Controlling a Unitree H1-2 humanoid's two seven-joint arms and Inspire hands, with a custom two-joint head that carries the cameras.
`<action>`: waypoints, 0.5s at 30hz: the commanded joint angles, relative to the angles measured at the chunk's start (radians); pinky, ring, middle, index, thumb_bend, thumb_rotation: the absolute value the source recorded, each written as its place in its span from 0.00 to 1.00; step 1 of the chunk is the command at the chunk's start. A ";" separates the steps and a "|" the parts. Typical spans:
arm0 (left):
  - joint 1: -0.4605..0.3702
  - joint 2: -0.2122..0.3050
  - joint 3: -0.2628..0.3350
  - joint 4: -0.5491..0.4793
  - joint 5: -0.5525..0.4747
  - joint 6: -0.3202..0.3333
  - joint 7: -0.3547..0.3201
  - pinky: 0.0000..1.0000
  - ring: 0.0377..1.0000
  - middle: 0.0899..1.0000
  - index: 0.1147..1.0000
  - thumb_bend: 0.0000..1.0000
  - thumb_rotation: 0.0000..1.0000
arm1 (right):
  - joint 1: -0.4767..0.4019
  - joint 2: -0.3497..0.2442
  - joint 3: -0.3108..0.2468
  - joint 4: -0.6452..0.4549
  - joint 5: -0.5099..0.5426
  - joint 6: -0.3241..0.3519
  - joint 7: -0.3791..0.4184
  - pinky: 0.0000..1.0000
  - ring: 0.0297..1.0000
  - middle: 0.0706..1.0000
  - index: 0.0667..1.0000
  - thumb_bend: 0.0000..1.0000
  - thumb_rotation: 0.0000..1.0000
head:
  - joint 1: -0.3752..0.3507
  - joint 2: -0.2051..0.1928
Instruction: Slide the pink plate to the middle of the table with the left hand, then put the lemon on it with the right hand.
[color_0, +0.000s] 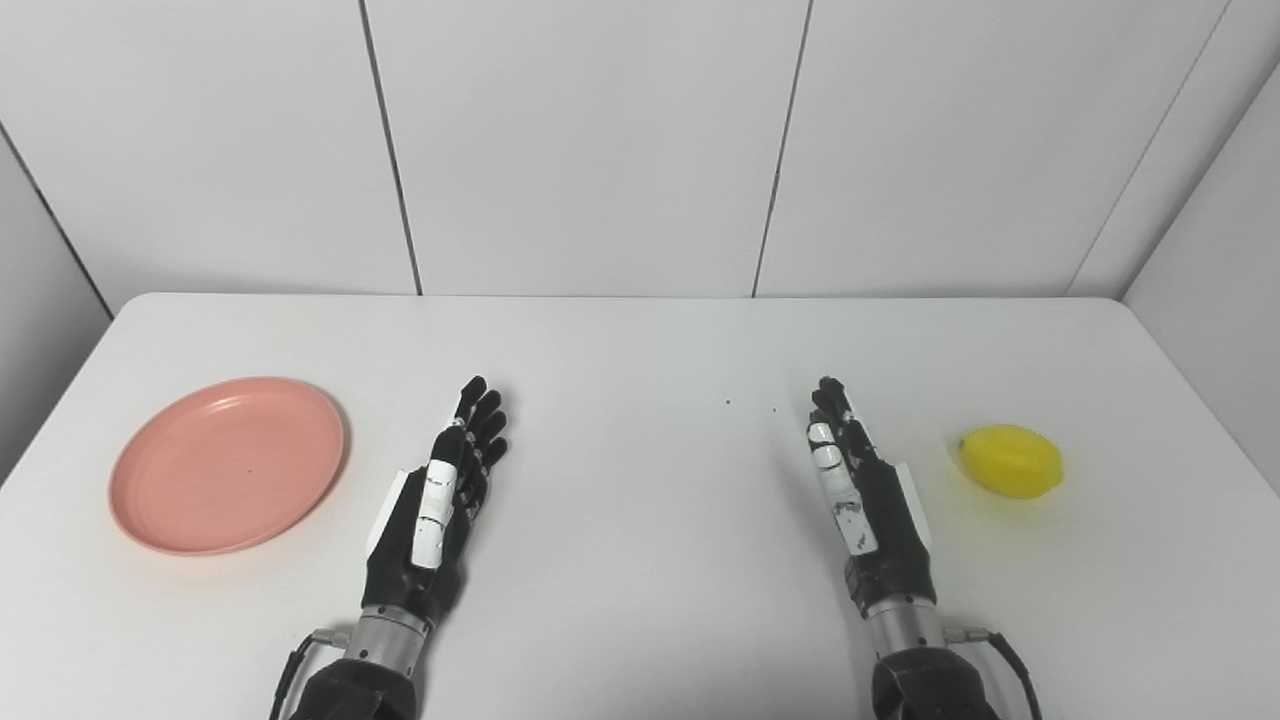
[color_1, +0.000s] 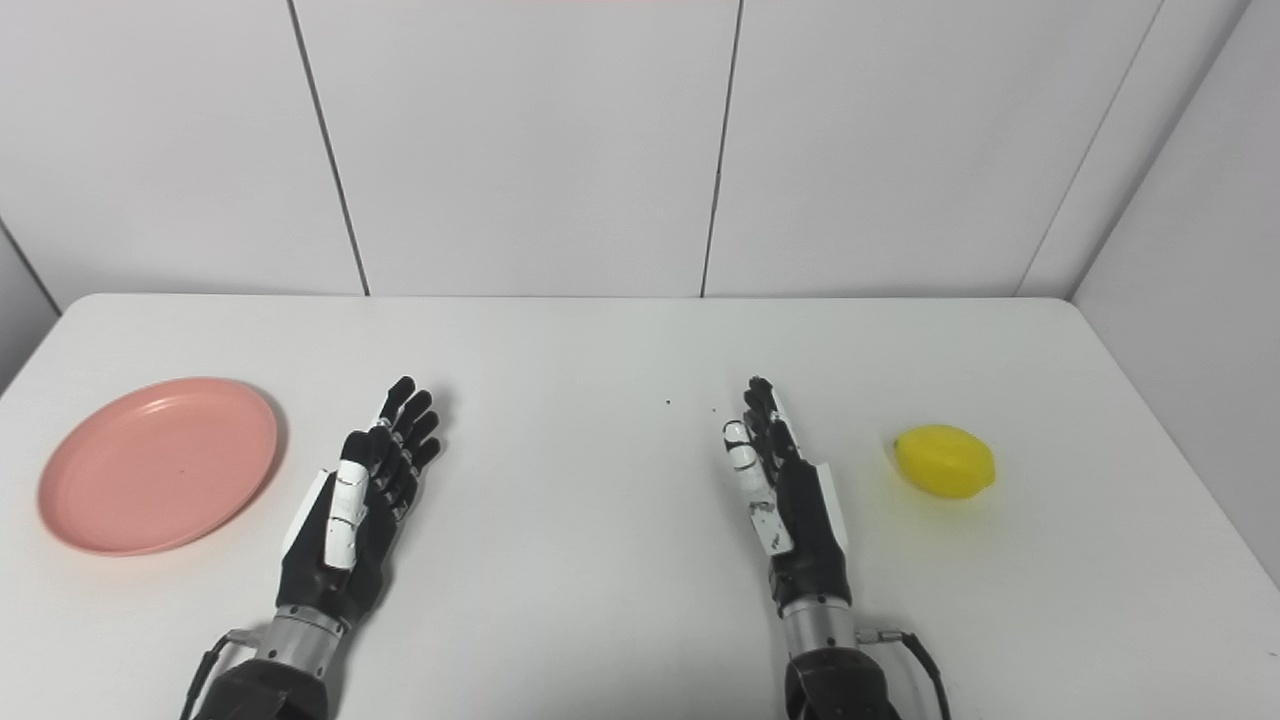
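A pink plate (color_0: 228, 465) lies empty on the white table (color_0: 640, 350) at the left. A yellow lemon (color_0: 1011, 460) lies on the table at the right. My left hand (color_0: 440, 500) rests on the table just right of the plate, fingers straight, holding nothing. My right hand (color_0: 860, 490) rests left of the lemon, fingers straight, holding nothing. Neither hand touches its object. The right eye view shows the same plate (color_1: 158, 463), lemon (color_1: 944, 461), left hand (color_1: 360, 500) and right hand (color_1: 785, 500).
White wall panels (color_0: 600, 150) stand behind the table's far edge. A wall (color_0: 1220, 300) runs close along the table's right side. A few small dark specks (color_0: 728, 402) lie on the table between the hands.
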 joint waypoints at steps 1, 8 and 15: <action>-0.025 -0.012 -0.004 0.000 0.007 -0.020 -0.001 1.00 1.00 1.00 1.00 0.75 1.00 | -0.024 -0.009 -0.003 -0.024 -0.001 -0.030 0.005 1.00 0.96 0.95 0.95 0.77 0.89 | 0.006 -0.001; -0.031 -0.013 -0.013 0.012 0.016 -0.029 0.002 1.00 1.00 1.00 1.00 0.78 0.99 | -0.024 -0.026 -0.004 -0.028 0.020 -0.045 0.017 1.00 0.97 0.95 0.94 0.71 0.88 | 0.009 -0.006; -0.038 -0.015 -0.009 0.023 0.018 -0.046 0.000 1.00 1.00 1.00 1.00 0.76 1.00 | -0.024 -0.023 0.002 -0.034 0.024 -0.033 0.019 1.00 0.97 0.95 0.94 0.72 0.88 | 0.010 -0.012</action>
